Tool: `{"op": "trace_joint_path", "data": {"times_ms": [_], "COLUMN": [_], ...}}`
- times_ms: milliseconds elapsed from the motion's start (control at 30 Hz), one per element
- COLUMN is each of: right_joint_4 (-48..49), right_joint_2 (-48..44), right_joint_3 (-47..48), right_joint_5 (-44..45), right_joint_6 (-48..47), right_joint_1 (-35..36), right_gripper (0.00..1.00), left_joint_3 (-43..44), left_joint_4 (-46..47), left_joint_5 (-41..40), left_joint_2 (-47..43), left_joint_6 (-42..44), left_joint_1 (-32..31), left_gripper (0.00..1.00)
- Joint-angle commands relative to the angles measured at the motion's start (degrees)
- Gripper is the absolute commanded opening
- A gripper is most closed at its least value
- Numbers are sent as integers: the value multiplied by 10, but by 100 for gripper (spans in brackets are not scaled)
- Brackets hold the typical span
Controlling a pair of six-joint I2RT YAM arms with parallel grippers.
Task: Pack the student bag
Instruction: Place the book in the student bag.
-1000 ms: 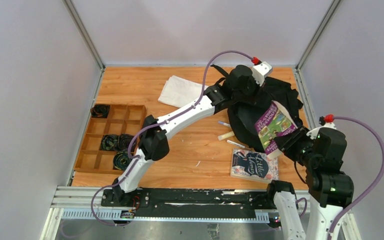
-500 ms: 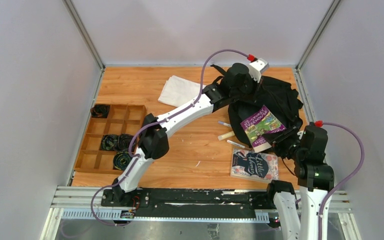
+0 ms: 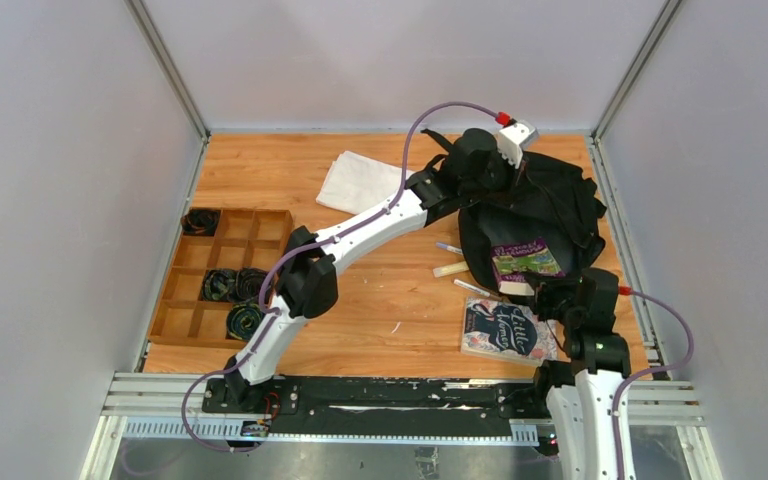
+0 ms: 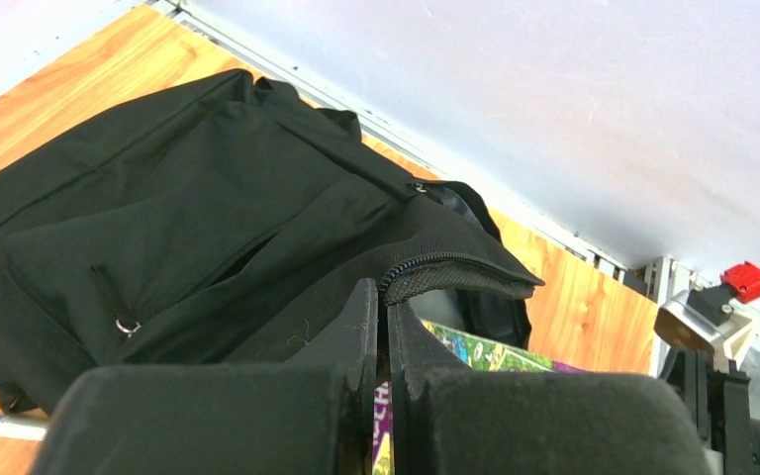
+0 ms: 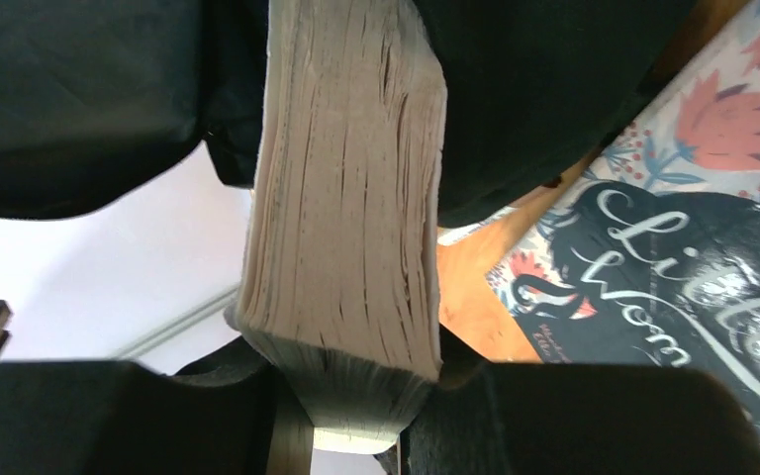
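At the near mouth of the student bag [image 3: 550, 200], your right gripper [image 5: 356, 401] clamps the purple book [image 3: 525, 262], aimed lengthwise inward; your left gripper [image 4: 381, 332] pinches the bag open.

R gripper [image 3: 538, 293] moved down, slightly left, purple book [image 3: 526, 262] lower, flatter in bag [image 3: 560, 200]

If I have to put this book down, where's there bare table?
Bare wood: the near edge between the divided tray and the dark book, and the far left corner beside the white cloth. Crowded: around the backpack, with pens and the purple book in the right hand beside it.
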Motion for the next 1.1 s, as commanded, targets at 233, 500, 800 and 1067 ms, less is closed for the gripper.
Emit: {"op": "trace_joint_path", "data": {"times_ms": [233, 500, 800, 1067], "right_joint_4": [287, 507, 878, 880], "right_joint_2": [147, 327, 473, 433], "right_joint_3": [17, 26, 3, 10], "right_joint_5": [86, 96, -20, -85], "right_joint_6": [54, 7, -16, -4], "right_joint_1": [7, 7, -22, -28], "right_gripper": [0, 0, 0, 0], "left_joint_3": [-1, 21, 41, 44], "left_joint_4": [46, 78, 82, 105], "left_joint_5": [61, 114, 171, 180], "left_joint_2": [-43, -27, -20, -11], "left_joint_6": [-1, -57, -75, -101], "left_joint_1": [4, 25, 33, 47], "left_gripper": [0, 0, 0, 0]}}
